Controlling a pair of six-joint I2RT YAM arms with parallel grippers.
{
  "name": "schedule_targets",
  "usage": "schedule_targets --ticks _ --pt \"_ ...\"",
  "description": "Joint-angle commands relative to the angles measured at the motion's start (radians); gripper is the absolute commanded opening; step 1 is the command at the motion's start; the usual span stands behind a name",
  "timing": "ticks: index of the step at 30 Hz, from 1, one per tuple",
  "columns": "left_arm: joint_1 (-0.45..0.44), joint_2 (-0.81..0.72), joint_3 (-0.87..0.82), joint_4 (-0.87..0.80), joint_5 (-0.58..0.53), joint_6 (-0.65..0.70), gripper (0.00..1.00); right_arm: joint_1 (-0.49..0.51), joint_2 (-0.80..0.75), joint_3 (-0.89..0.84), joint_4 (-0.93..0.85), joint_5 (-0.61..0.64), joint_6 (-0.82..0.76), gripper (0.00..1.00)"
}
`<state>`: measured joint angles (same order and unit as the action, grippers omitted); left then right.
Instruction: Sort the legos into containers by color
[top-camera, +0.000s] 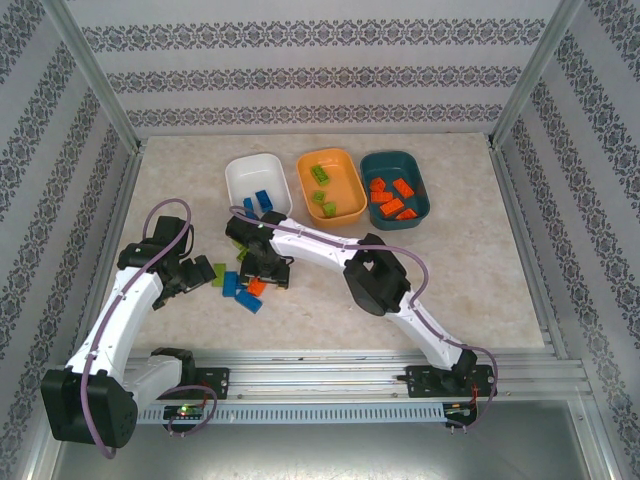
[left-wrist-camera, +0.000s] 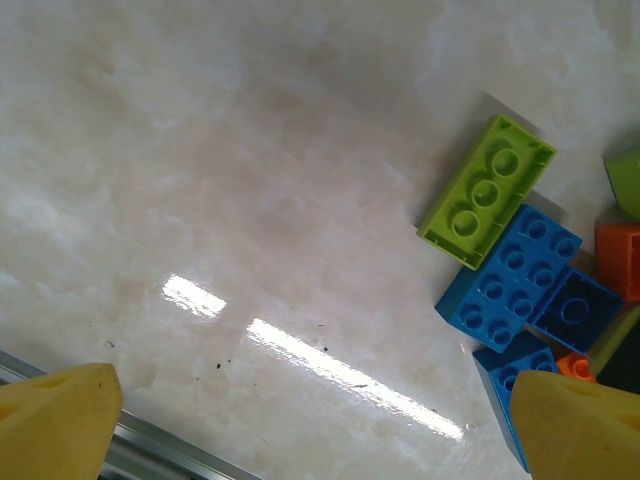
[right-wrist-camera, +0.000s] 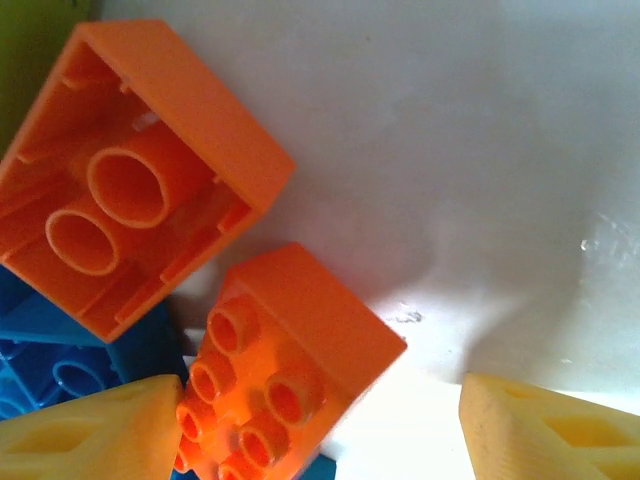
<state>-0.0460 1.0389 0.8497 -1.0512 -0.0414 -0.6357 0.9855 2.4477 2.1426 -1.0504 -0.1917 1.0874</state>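
- Between the yellow pads of the right gripper (right-wrist-camera: 320, 425), which stand apart, sits an orange lego (right-wrist-camera: 285, 360), studs up. It touches one pad (right-wrist-camera: 95, 430), and a gap separates it from the other.
- Just beside it lies a second orange lego (right-wrist-camera: 140, 170), hollow side up, with blue legos (right-wrist-camera: 50, 350) against it.
- Over bare worktop (left-wrist-camera: 250, 150) hangs the left gripper (left-wrist-camera: 320, 430), jaws wide apart with nothing between them. A lime green lego (left-wrist-camera: 487, 190) and a blue brick (left-wrist-camera: 510, 280) lie touching, off to one side.
- From above, the loose cluster (top-camera: 240, 285) lies on the worktop between the two grippers.
- Farther back stand three dishes in a row: a white dish (top-camera: 250, 175) holding blue pieces (top-camera: 262, 200), an orange dish (top-camera: 345, 170) holding green pieces (top-camera: 320, 175), and a dark teal dish (top-camera: 385, 165) holding orange pieces (top-camera: 392, 200).
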Motion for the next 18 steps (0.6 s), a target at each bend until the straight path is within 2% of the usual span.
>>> schedule_targets --ticks 1,12,18 --pt "-0.005 0.000 0.022 -0.010 0.008 0.019 1.00 -0.008 0.055 0.042 -0.078 0.031 -0.023 0.73" --pt "-0.004 -0.002 0.021 -0.007 0.013 0.022 1.00 -0.005 0.097 0.104 -0.094 0.014 -0.024 0.75" --pt "-0.005 0.001 0.021 -0.003 0.017 0.026 1.00 -0.004 0.103 0.114 -0.100 0.010 -0.029 0.70"
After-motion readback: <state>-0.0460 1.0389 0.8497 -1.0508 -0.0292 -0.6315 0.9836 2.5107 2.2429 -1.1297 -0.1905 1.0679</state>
